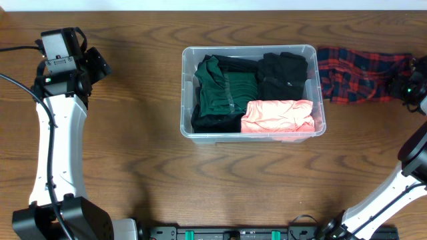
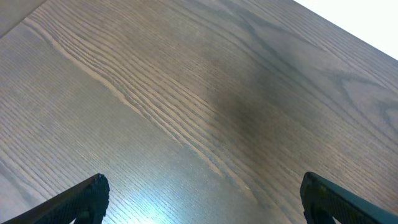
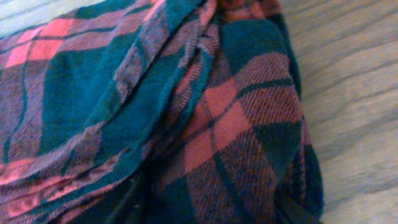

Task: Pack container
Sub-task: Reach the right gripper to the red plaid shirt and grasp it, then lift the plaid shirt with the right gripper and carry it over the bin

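R gripper [image 3: 214, 208] jaws straddling end of plaid garment [image 3: 186, 112] — can't tell if gripping. Garment lying long axis left-right, just beside container [image 1: 253, 136], which is sitting mid-table to the jaws' left. L gripper [image 2: 205, 196] hanging wide open, well apart — R arm nearer.

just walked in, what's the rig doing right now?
Packing the clear container mid-table. It already holds a folded green garment, a black garment and a pink garment. A red plaid garment lies on the table just right of it. The right arm is down at that garment's far end, cloth filling its wrist view; whether it has gripped isn't visible. The left arm sits off to the left, fingers wide open over bare wood.
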Controlling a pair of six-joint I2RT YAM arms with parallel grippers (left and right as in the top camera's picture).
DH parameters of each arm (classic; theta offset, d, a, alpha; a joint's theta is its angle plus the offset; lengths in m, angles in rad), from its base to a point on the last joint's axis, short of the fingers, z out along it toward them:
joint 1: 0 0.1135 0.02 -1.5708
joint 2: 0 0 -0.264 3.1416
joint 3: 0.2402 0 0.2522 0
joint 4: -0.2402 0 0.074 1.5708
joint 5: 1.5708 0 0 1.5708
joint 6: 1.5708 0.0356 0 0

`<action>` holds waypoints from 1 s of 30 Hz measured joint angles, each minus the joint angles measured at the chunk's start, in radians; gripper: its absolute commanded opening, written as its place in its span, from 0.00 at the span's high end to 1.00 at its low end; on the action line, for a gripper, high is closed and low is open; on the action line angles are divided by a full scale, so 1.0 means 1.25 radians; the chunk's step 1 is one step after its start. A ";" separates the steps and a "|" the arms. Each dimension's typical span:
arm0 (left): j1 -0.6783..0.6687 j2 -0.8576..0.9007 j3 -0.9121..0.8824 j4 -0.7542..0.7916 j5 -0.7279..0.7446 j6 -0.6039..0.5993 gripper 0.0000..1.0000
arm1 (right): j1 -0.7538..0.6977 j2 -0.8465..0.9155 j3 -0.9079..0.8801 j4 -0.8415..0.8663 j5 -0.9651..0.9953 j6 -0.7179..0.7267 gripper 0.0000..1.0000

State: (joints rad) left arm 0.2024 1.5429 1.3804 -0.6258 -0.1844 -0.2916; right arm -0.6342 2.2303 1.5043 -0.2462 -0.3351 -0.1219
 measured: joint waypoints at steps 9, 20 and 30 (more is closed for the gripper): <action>0.000 0.000 0.000 0.000 0.000 0.000 0.02 | -0.008 -0.054 -0.006 -0.051 -0.020 0.001 0.99; 0.000 0.000 0.000 0.000 0.000 0.000 0.02 | -0.038 -0.185 -0.009 -0.078 -0.071 0.013 0.99; 0.000 0.000 0.000 0.000 0.000 0.000 0.02 | -0.038 -0.408 -0.011 -0.139 -0.101 0.068 0.99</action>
State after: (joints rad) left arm 0.2024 1.5429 1.3804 -0.6258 -0.1841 -0.2916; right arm -0.6815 1.7203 1.4902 -0.4194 -0.4610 -0.0368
